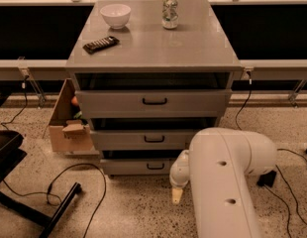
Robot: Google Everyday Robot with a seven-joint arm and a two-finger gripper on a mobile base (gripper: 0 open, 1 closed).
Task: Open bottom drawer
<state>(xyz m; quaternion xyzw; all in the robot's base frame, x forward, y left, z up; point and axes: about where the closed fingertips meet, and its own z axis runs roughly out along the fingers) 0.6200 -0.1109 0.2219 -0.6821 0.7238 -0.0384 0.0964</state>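
The bottom drawer (138, 166) is the lowest and narrowest grey front of the three, with a small black loop handle (155, 166). It sits shut under the mid drawer (143, 139) and the tall top drawer (153, 102). My gripper (177, 195) hangs from the white arm (223, 182) just right of and below the bottom drawer's handle, its cream tip pointing down near the floor. It touches nothing that I can see.
On the cabinet top stand a white bowl (115, 15), a can (169, 11) and a dark snack bar (100, 44). A cardboard box (69, 128) stands left of the cabinet. Black cables (69, 182) and a chair base (25, 202) lie on the floor at the left.
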